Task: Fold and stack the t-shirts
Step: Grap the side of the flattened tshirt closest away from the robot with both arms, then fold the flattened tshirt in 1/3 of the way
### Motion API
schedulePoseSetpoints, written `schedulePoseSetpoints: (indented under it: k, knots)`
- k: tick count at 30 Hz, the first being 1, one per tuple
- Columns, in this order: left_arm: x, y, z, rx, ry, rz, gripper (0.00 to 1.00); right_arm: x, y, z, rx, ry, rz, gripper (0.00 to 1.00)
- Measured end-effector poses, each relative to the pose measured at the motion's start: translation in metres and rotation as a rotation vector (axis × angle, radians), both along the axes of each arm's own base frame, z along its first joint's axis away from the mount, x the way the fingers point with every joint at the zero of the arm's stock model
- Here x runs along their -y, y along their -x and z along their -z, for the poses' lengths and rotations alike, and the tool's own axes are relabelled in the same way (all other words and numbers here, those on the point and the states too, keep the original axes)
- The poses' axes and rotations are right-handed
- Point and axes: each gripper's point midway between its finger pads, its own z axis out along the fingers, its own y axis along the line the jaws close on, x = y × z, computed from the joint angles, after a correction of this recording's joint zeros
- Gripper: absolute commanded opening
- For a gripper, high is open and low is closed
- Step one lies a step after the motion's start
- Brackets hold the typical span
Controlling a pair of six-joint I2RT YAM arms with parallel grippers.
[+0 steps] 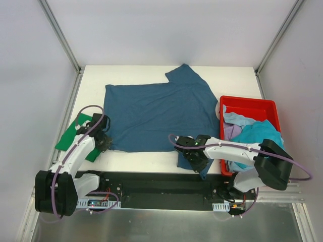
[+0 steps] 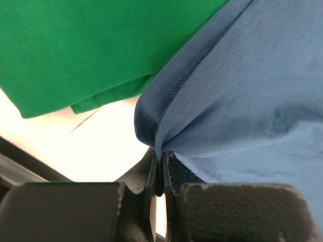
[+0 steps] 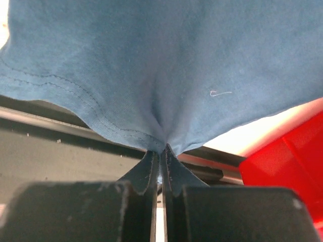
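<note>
Hiding the near right corner of the dark blue t-shirt (image 1: 156,116), the right arm (image 1: 232,148) reaches low over the tabletop (image 1: 126,75), its jaws closed on that hem. Just right of them, the red bin (image 1: 247,101) holds crumpled lavender, light blue and teal t-shirts (image 1: 257,133). The left arm (image 1: 78,154) bends low, its jaws pinching the near left hem; the green t-shirt (image 1: 70,133) lies just left of them, partly covered.

Bare table (image 1: 131,75) beyond the blue shirt (image 1: 151,113), red bin (image 1: 250,105) blocking right, green shirt (image 1: 73,133) crowding left
</note>
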Motion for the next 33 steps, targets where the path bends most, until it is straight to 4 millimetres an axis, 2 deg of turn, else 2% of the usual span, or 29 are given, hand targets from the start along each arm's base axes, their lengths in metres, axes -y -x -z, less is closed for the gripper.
schedulePoseSetpoints:
  k: [7, 12, 18, 23, 29, 33]
  knots:
    - [-0.004, 0.025, -0.009, -0.030, -0.006, -0.016, 0.00, 0.007, 0.010, -0.023, -0.019, -0.063, -0.009, 0.00]
    - [-0.003, 0.029, -0.013, -0.051, -0.004, -0.015, 0.00, 0.018, -0.004, -0.032, -0.014, -0.073, 0.064, 0.00]
    - [0.001, 0.013, -0.026, -0.038, 0.011, -0.006, 0.00, 0.006, -0.051, -0.067, 0.082, -0.158, 0.092, 0.00]
    - [0.003, -0.011, -0.041, -0.027, 0.004, 0.029, 0.00, 0.005, -0.093, -0.095, 0.168, -0.178, 0.097, 0.00]
    - [0.004, -0.031, -0.047, -0.030, 0.002, 0.031, 0.00, 0.001, -0.147, -0.120, 0.259, -0.147, 0.087, 0.00]
    - [0.003, -0.042, -0.046, -0.046, 0.006, 0.024, 0.00, -0.001, -0.178, -0.125, 0.301, -0.123, 0.086, 0.00]
